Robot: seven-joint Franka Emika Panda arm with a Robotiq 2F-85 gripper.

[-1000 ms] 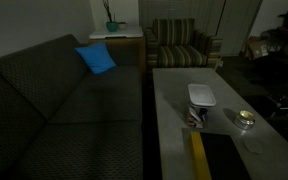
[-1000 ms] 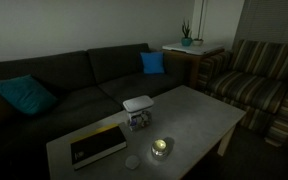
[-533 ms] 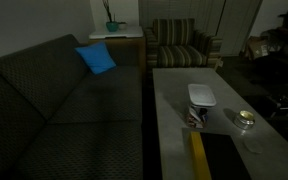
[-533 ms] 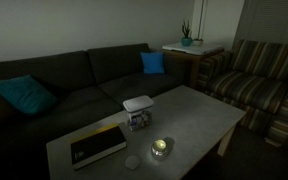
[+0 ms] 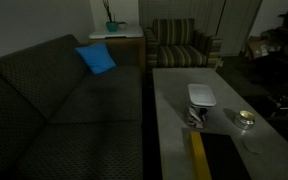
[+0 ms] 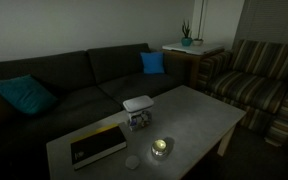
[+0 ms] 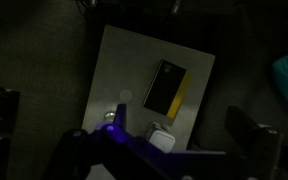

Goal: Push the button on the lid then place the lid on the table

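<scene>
Claw (image 7: 162, 152) hangs high above the worktop (image 7: 124, 60), its fingers (image 7: 252, 140) spread wide, holding and touching nothing. White lid (image 5: 202, 96) rests on a patterned container (image 5: 197, 117) about the middle of the worktop. Round tin (image 5: 245, 118) stands nearer the long edge away from the sofa (image 5: 54, 100). Dark book lies near one end. Striped armchair (image 5: 179, 44) sits beyond the other end.

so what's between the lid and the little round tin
Nothing; in both exterior views only bare table runs between the lid, on its patterned container, and the tin.
</scene>
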